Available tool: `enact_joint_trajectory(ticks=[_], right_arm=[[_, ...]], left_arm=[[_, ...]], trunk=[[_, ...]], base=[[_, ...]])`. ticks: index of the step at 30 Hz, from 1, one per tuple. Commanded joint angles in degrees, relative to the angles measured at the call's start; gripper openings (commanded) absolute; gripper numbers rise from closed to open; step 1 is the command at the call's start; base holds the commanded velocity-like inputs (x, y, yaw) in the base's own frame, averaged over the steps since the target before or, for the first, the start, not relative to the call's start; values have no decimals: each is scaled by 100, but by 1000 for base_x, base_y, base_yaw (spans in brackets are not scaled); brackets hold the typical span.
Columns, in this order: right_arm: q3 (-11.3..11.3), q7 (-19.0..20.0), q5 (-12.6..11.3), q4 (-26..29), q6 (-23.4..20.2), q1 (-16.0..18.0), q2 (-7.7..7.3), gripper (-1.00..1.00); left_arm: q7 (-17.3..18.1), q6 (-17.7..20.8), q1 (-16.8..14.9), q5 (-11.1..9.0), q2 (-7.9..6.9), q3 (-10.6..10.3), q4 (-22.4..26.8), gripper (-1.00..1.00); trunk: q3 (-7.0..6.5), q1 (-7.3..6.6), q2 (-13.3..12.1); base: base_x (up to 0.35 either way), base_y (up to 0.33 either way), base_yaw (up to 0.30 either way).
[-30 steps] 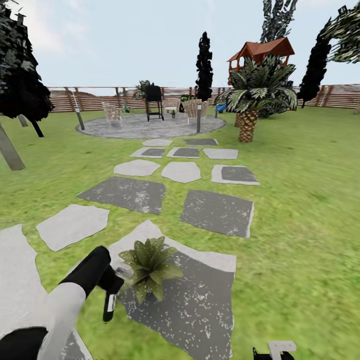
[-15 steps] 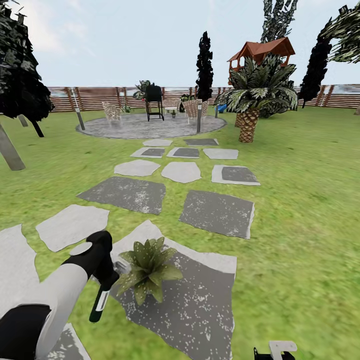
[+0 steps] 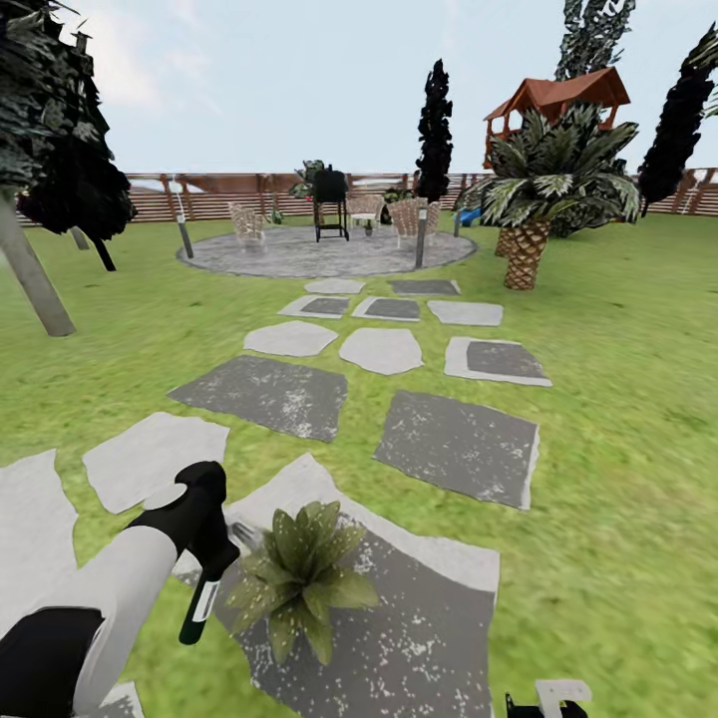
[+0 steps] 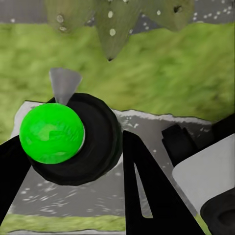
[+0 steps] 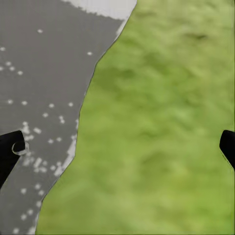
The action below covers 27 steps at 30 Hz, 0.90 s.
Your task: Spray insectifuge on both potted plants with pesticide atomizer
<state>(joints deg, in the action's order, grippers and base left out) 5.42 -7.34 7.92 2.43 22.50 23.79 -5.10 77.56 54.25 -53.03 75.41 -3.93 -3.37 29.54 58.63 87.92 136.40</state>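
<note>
So the right wrist cam is basically looking straight down at the ground. A dark grey stepping slab (image 5: 39, 88) with white speckles takes up the left side, with a pale edge at the top, and blurry green lawn (image 5: 161, 132) covers the rest. Two black fingertips (image 5: 10, 149) poke in from the left and right edges, jaws spread wide apart, nothing between them.

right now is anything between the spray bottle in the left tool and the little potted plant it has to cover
Nothing visible. The dark spray bottle hangs in the left tool right beside the low green-leaved potted plant on the grey stepping slab, with only open air between them.
</note>
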Motion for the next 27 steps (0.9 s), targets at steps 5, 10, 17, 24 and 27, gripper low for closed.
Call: enact_joint_trajectory(ticks=[5, 10, 17, 24, 27], right_arm=[[47, -13, 61, -5, 17, 3, 1, 100], [47, -13, 61, -5, 17, 3, 1, 100], [47, -16, 61, -5, 17, 3, 1, 100], [47, -13, 61, -5, 17, 3, 1, 100], [47, -14, 61, -5, 17, 3, 1, 100]], left_arm=[[58, 59, -6, 35, 5, -32, 8, -100], [58, 59, 1, 40, 0, -32, 7, -100], [51, 59, 20, 273, -37, -24, -147, -100], [49, 59, 29, 299, -100, -23, -185, -100], [49, 59, 29, 299, -184, -23, -186, -100]], trunk=[[6, 2, 2], [6, 2, 2], [6, 2, 2], [6, 2, 2], [6, 2, 2]], base=[[227, -188, 145], [36, -269, 7], [1, -277, 202], [49, -260, 135], [18, -39, 203]])
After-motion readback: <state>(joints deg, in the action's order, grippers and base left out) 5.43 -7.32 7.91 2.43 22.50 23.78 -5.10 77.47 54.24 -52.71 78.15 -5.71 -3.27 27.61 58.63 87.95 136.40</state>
